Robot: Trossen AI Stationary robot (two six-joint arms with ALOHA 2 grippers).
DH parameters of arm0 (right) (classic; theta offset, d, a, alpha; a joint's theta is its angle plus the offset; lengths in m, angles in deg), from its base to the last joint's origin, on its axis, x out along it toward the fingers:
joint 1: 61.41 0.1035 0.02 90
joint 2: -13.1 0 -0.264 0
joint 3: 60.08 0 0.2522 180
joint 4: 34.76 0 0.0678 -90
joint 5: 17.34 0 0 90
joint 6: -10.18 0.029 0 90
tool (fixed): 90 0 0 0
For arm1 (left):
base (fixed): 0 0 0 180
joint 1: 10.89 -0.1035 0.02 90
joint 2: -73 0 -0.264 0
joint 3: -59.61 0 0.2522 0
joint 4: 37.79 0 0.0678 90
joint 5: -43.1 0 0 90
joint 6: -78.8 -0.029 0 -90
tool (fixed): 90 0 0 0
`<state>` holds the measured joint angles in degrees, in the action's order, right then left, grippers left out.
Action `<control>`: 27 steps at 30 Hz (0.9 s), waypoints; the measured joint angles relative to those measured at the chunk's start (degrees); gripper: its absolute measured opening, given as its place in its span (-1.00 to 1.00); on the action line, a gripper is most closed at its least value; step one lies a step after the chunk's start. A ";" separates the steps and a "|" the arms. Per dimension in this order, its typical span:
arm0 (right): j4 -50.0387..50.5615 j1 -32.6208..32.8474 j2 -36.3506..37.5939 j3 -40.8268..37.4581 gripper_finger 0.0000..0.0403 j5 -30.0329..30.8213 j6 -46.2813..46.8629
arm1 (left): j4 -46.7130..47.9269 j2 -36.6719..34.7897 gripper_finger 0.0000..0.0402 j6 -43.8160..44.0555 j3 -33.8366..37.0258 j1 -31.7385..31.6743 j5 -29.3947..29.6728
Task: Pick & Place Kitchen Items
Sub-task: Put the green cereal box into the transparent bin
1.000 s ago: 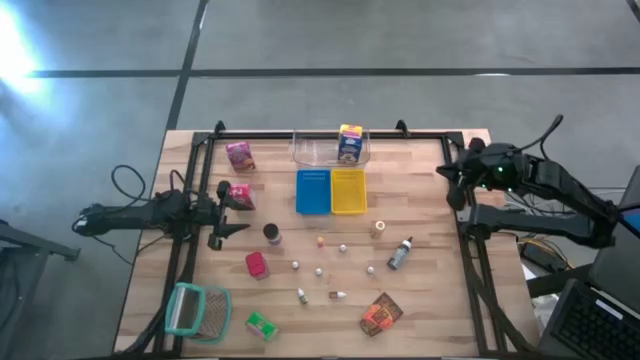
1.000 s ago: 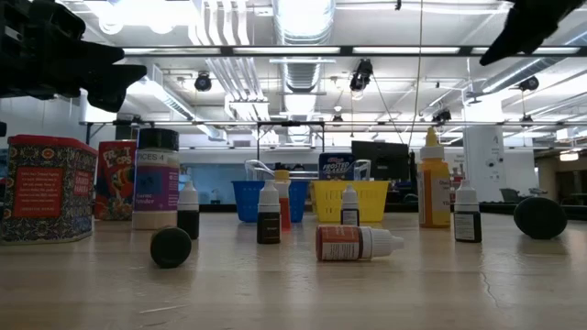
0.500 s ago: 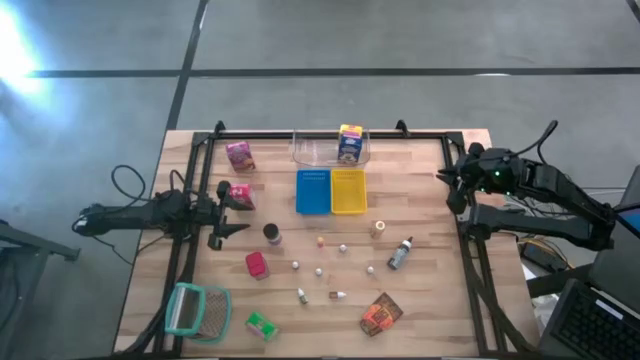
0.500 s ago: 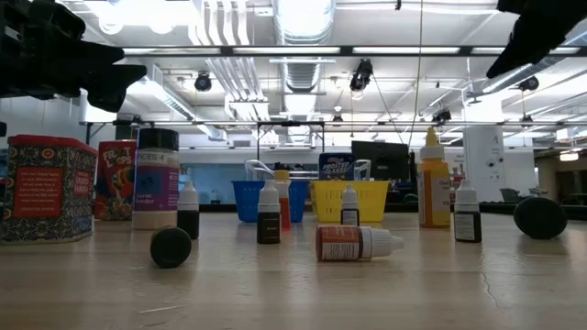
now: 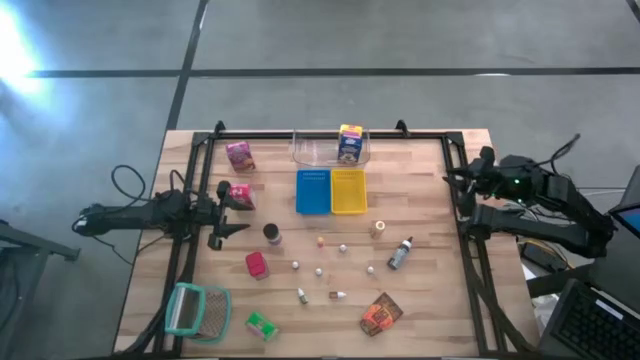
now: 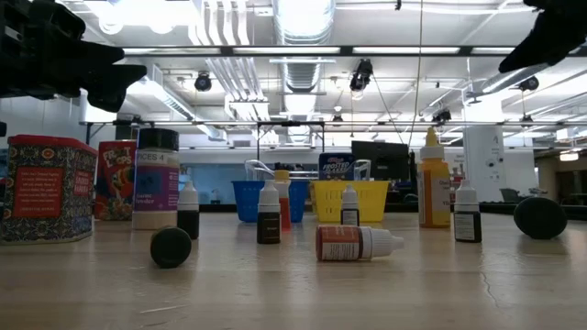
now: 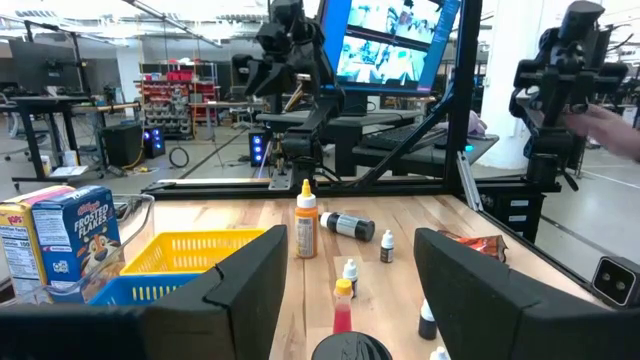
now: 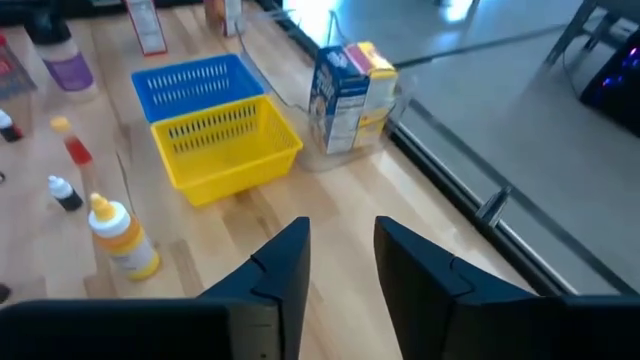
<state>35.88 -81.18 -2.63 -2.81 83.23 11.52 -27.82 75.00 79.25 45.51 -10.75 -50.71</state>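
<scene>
High view: groceries lie scattered over the worktop (image 5: 420, 200); left claw (image 5: 226, 208) released beside a pink packet (image 5: 240, 195); right claw (image 5: 462, 180) at the right edge. Right wrist view: its fingers (image 8: 280, 268) slightly parted, empty, near the yellow tray (image 8: 225, 148).

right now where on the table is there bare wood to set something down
Bare wood lies along the right edge, between the yellow tray and the right rail, past the grey bottle. A smaller patch sits between the pink packet and the clear tub. The middle is crowded with small bottles.
</scene>
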 joint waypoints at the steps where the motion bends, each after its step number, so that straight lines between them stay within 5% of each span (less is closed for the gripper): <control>1: -0.02 0.00 0.62 0.00 -0.41 -0.01 0.00 | 0.02 -0.01 0.12 0.02 0.00 -0.02 0.02; 27: 0.07 0.00 3.27 0.09 -0.03 -0.05 0.02 | 0.02 -0.02 0.12 0.01 0.00 -0.01 0.01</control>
<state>35.95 -81.18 0.64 -2.73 83.17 11.55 -27.80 74.98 79.26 45.51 -10.76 -50.70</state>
